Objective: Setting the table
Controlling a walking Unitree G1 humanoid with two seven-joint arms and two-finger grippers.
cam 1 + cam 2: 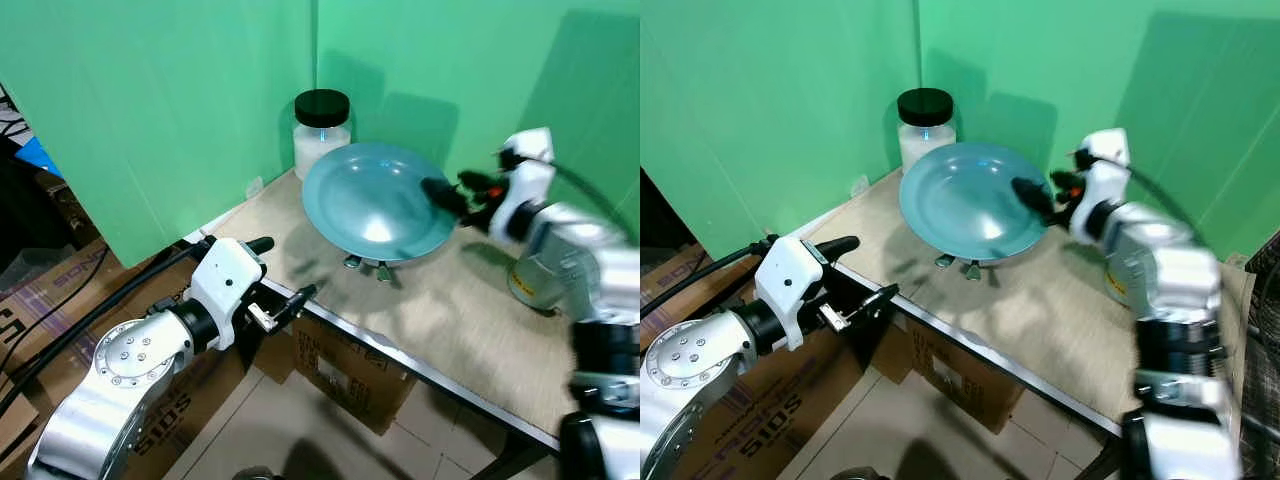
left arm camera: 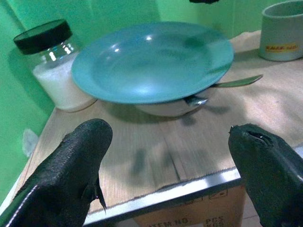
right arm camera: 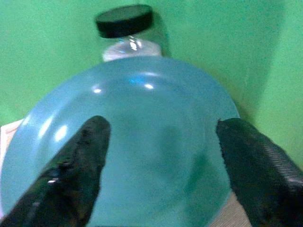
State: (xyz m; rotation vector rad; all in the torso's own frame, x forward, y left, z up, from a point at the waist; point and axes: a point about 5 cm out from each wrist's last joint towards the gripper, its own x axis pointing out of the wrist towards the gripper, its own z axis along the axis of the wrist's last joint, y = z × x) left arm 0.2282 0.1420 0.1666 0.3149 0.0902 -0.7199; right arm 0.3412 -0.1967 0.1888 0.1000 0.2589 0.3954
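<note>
A blue plate [image 1: 375,200] lies on top of a pale bowl [image 2: 165,108] on the wooden table [image 1: 460,320], near the back corner. Metal utensil handles [image 1: 368,266] stick out from under it. My right gripper [image 1: 452,192] hovers at the plate's right rim, open, with its fingers spread over the blue surface [image 3: 156,142]. My left gripper [image 1: 282,268] is open at the table's front edge, pointing toward the plate [image 2: 151,61] and a short way from it.
A glass jar [image 1: 321,130] with a black lid and white contents stands behind the plate. At the right is a grey cup [image 1: 532,278]. Green screens wall the back and left. Cardboard boxes [image 1: 345,372] sit under the table's metal-edged front.
</note>
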